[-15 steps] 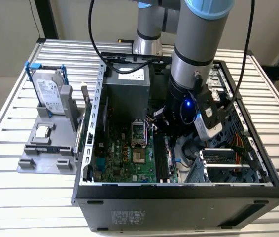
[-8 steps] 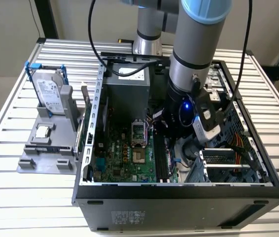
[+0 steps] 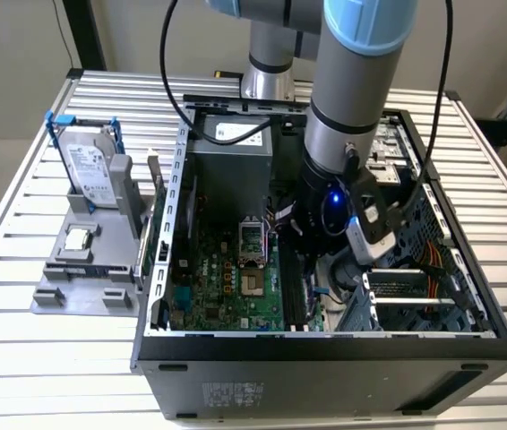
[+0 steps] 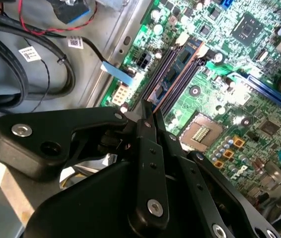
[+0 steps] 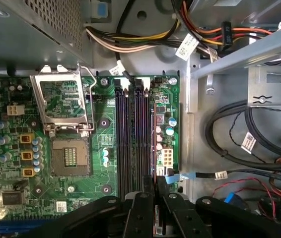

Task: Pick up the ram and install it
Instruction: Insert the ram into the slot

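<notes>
Bench (image 3: 21, 224): slatted metal, bearing open computer case (image 3: 325, 345).
Hand (image 4: 148, 106): closed on ram (image 4: 177, 67), over motherboard (image 5: 71, 193) slots.
Exterior view: hard drive (image 3: 90, 166) aside.

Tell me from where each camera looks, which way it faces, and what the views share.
Exterior view: off the arm, above the open computer case, looking down; the arm descends into it.
First wrist view: on the arm, facing straight down on the motherboard; the gripper shows, holding the ram at the memory slots.
Second wrist view: on the arm, looking obliquely past the gripper.
Both wrist views share the gripper, slots and processor socket.
</notes>
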`<action>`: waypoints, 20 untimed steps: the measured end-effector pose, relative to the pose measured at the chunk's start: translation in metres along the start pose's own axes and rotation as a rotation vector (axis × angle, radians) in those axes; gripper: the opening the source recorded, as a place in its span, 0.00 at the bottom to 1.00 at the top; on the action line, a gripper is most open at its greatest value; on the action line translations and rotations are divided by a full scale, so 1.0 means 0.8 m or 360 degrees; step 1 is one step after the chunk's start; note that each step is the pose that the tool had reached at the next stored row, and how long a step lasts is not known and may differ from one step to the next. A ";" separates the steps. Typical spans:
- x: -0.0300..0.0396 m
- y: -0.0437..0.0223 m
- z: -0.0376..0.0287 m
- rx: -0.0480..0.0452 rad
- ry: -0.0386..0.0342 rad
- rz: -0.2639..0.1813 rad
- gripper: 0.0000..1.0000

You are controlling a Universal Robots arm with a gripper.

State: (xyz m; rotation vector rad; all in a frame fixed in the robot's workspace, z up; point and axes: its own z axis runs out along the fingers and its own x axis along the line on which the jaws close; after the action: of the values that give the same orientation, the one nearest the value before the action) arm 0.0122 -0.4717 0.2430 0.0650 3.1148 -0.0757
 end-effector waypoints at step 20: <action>0.0040 0.0120 0.0190 0.0009 0.0000 0.0000 0.00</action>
State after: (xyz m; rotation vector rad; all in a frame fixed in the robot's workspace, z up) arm 0.0098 -0.4627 0.2273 0.0650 3.1149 -0.0840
